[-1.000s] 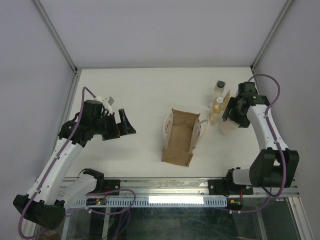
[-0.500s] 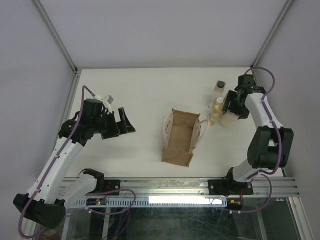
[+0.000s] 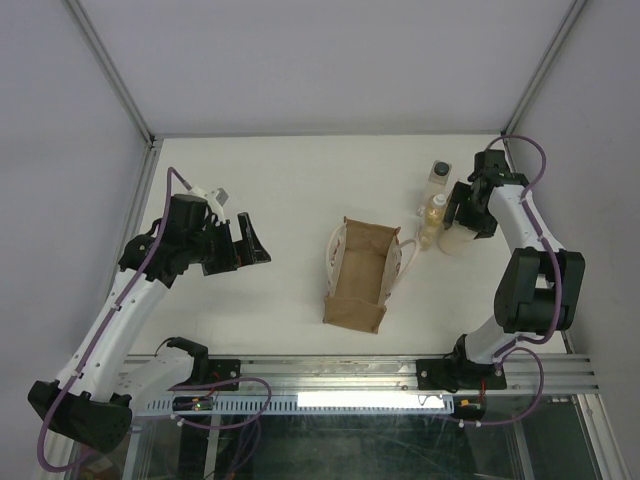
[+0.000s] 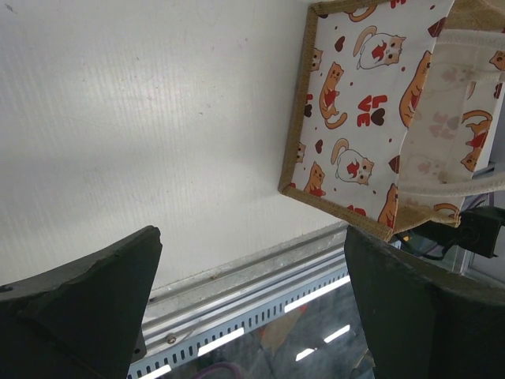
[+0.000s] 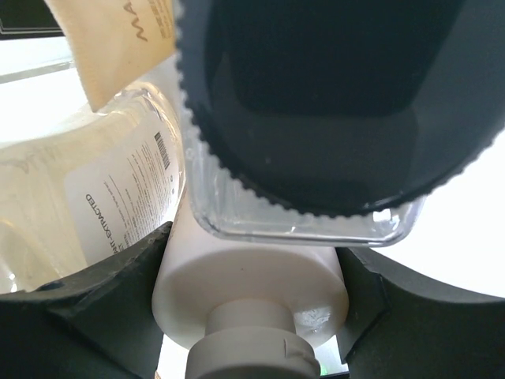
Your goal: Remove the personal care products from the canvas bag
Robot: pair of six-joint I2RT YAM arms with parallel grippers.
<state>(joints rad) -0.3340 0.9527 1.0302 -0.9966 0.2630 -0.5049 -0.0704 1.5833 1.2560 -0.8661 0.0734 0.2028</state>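
four bottles stand just right of the one canvas bag [image 3: 355, 275]: two dark-capped bottles [image 3: 440, 172], amber bottle [image 3: 432, 222], and cream bottle [image 3: 452, 243], which the right gripper [image 5: 252, 316] pinches. left of the bag, the left gripper [image 3: 256, 245] hangs spread.

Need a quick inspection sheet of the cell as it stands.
Surface: white table, no spills seen.
Job's things: canvas bag mid-table, open, nothing visible inside; two dark-capped clear bottles, amber bottle, cream bottle grouped to its right.
Clutter: nothing seen.
Grippers: left gripper open, empty; right gripper closed on cream bottle.
Cables: purple cables run along both arms.
Surroundings: grey walls, aluminium frame posts.
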